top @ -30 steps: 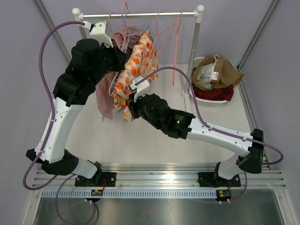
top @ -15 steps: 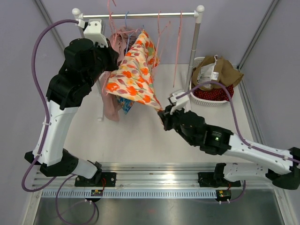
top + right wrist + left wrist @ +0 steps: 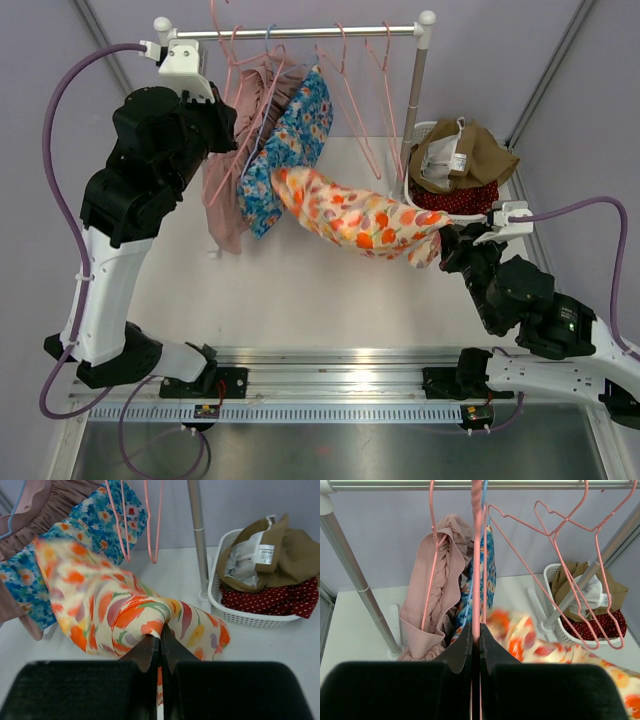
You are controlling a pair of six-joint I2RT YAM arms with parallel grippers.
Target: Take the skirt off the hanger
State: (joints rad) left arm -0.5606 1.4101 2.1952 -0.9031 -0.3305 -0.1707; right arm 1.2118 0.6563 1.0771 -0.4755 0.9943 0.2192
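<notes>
The skirt (image 3: 360,220), cream with orange and red flowers, is stretched nearly level in the air, well below the rail, from beside the blue floral garment to my right gripper (image 3: 443,243), which is shut on its end; the right wrist view shows the fabric (image 3: 125,610) bunched over the closed gripper (image 3: 160,636). My left gripper (image 3: 475,635) is shut on a pink hanger (image 3: 477,560) that hangs from the rail (image 3: 300,32). In the top view the left gripper (image 3: 228,125) is high at the left of the rail. The skirt looks free of the hanger and blurred in the left wrist view (image 3: 520,635).
A blue floral garment (image 3: 285,150) and a dusty pink garment (image 3: 225,190) hang on the rail. Several empty pink hangers (image 3: 375,90) hang to the right. A white basket (image 3: 445,215) with brown and red clothes stands by the right rail post (image 3: 415,100).
My right gripper has pulled the skirt far to the right and off the hanger. The blue floral garment behind it is now uncovered. My left arm has risen slightly.
</notes>
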